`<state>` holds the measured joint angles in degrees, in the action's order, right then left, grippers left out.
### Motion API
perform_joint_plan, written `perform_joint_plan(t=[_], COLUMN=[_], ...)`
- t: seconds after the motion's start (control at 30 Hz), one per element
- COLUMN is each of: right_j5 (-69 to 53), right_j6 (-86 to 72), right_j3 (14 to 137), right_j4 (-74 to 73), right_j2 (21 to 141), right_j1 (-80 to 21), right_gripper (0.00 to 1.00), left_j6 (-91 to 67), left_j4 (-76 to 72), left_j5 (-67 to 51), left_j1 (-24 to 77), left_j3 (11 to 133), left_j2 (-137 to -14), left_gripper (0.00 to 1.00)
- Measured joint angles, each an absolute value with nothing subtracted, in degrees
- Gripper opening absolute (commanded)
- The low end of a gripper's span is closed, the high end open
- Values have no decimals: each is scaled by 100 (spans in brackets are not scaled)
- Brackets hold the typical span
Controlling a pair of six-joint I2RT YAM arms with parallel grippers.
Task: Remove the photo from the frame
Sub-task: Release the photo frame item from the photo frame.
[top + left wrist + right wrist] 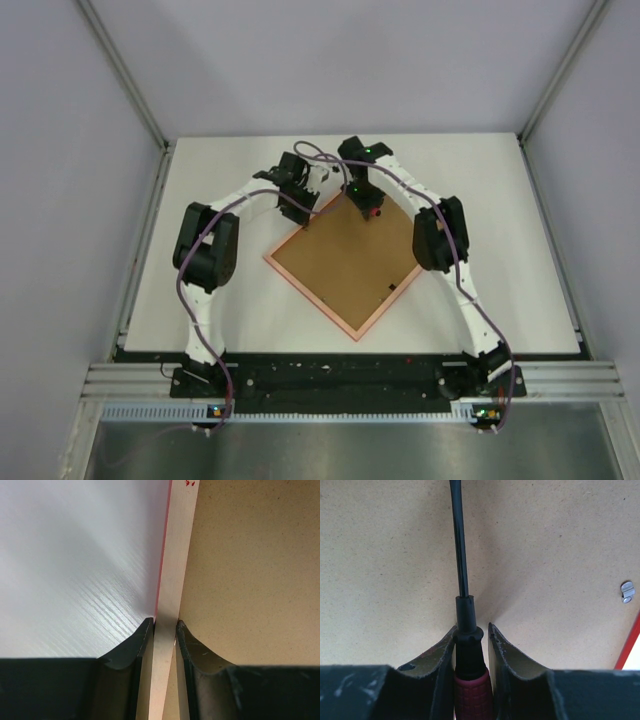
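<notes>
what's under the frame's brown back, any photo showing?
The frame lies back-up on the white table. Only its brown back, pale rim and a metal clip show. Whatever sits beneath the back, photo included, is covered.

left arm (203,320) and right arm (462,300) white with black joints, purple cables (180,285) along each, dark scuffed jaws
</notes>
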<state>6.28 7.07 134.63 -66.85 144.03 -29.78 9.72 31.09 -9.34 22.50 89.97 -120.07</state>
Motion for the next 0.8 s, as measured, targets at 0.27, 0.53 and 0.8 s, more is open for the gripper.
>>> perform_joint_plan(t=[0.27, 0.53, 0.8], right_j5=[548, 156, -405], right_j6=[670, 596, 462], right_j3=[13461, 13423, 13421], right_j4=[-6685, -6659, -6665], right_j2=[14398, 14381, 14363], right_j1=[-2928, -2735, -2480], right_gripper=[0, 0, 0], left_j6=[969, 965, 939], left_j4=[3061, 2998, 2910], left_j5=[-906, -895, -893], left_j1=[2255, 2265, 2305], left_j3=[8956, 8947, 8936], left_j2=[-11985, -11985, -11985], left_gripper=[3, 2, 2])
